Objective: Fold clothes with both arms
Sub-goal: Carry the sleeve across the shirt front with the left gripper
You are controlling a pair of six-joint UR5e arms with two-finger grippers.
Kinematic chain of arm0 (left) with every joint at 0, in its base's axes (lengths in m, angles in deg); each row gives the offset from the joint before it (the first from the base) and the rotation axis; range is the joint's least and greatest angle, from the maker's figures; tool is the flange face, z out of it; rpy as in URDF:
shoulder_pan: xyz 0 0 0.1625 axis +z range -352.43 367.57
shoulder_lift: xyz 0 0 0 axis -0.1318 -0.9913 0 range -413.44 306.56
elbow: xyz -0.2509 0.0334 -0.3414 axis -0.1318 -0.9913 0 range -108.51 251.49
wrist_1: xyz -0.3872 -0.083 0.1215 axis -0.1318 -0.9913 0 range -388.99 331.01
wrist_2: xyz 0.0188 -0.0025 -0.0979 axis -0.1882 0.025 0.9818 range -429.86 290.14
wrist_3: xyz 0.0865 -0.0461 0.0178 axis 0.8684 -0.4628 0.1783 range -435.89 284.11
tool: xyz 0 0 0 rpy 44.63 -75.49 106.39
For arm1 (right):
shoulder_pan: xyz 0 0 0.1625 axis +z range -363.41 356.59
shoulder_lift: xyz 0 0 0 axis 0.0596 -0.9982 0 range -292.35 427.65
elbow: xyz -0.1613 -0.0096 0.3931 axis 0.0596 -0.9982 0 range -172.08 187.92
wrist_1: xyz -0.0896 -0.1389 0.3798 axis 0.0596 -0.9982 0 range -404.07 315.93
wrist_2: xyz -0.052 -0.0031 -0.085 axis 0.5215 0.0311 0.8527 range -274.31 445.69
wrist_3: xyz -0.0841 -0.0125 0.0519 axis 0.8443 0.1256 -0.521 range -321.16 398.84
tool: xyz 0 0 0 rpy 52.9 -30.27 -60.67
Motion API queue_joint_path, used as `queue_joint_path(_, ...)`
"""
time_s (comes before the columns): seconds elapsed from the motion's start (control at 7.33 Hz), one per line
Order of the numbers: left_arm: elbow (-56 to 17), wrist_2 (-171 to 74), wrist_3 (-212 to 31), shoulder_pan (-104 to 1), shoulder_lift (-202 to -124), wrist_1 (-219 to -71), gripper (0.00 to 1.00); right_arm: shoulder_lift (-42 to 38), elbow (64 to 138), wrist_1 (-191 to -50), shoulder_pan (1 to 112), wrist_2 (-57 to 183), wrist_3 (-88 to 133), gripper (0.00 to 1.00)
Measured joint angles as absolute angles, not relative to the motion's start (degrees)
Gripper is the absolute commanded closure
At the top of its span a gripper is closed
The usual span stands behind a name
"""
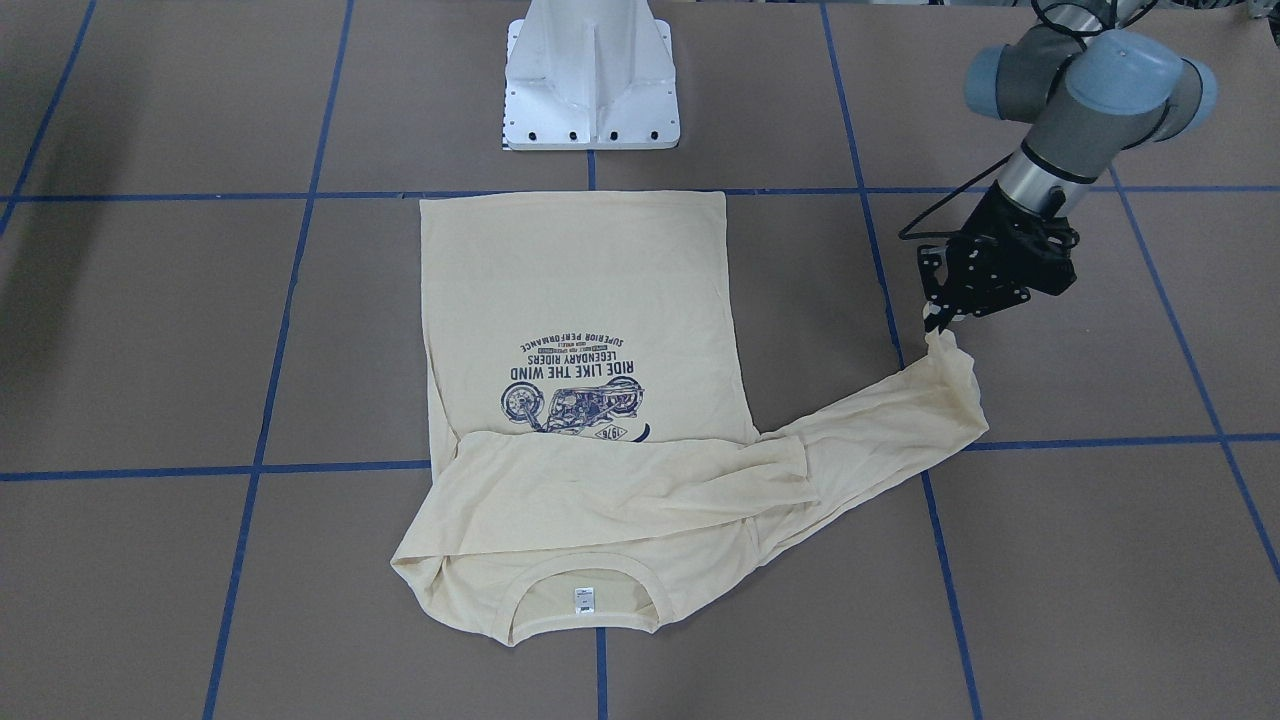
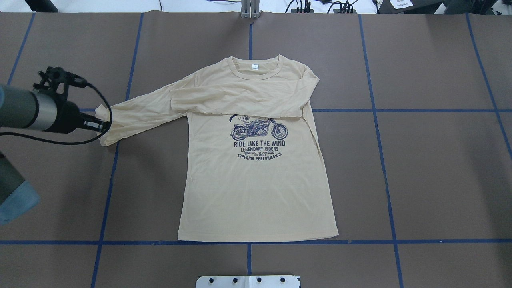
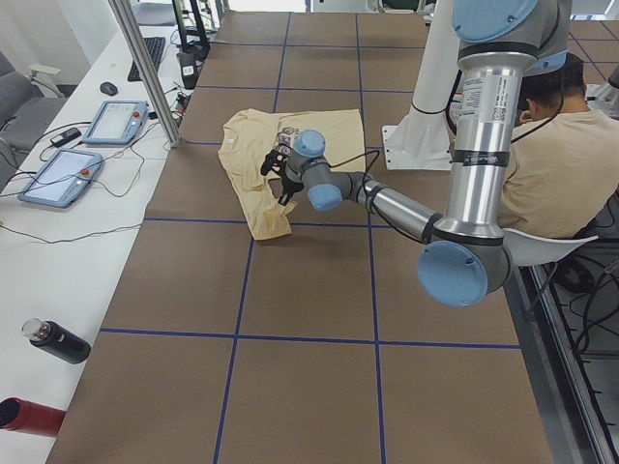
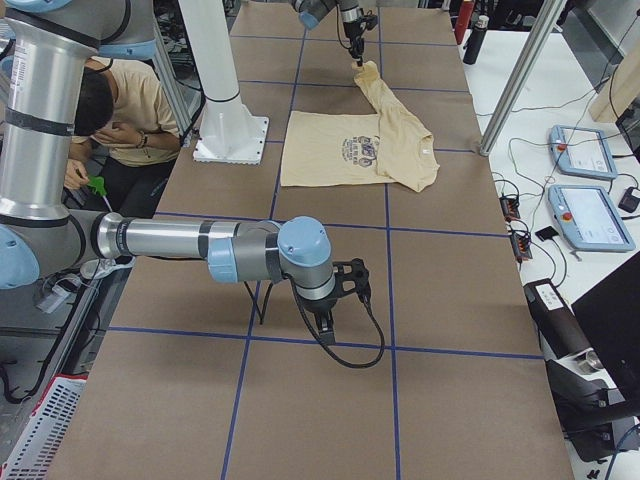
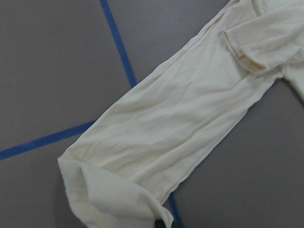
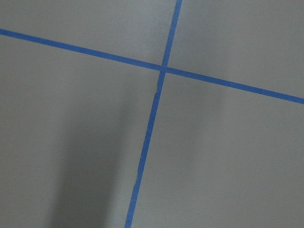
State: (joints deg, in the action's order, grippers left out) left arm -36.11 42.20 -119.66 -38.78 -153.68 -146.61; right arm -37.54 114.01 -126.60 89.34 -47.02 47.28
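The cream-yellow long-sleeved shirt [image 2: 256, 188] lies flat on the brown table, motorcycle print up, collar at the far side from the robot. One sleeve is folded across the chest [image 2: 240, 100]. The other sleeve [image 2: 136, 116] stretches out sideways. My left gripper [image 2: 102, 126] is shut on that sleeve's cuff, slightly raised; it also shows in the front view [image 1: 935, 322]. The left wrist view shows the sleeve [image 5: 180, 123] running away from the held cuff. My right gripper [image 4: 326, 322] shows only in the right side view, low over bare table far from the shirt [image 4: 330, 150]; I cannot tell whether it is open or shut.
The white pedestal base [image 1: 592, 80] stands behind the shirt's hem. Blue tape lines [image 6: 147, 128] grid the table. A person [image 3: 561, 164] sits by the robot. A side table holds tablets [image 3: 58, 179] and bottles [image 3: 58, 340].
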Motion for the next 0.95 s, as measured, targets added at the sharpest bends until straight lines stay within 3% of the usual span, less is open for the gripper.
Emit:
queue_joint_path(0.41, -33.14, 42.51, -120.77, -37.7, -179.14, -119.42, 1.0, -37.57, 113.96, -126.6, 89.36, -47.02, 47.21, 0.0)
queue_joint_path(0.55, -27.06, 42.82, -122.5, -37.39, -187.36, -116.27, 1.0, -37.61, 113.94, -126.62, 89.37, -47.02, 47.15, 0.0)
queue_joint_path(0.95, 2.45, 43.06, -132.22, -34.03, -212.38, -117.93, 1.0, -37.64, 113.85, -126.65, 89.35, -47.02, 47.02, 0.0)
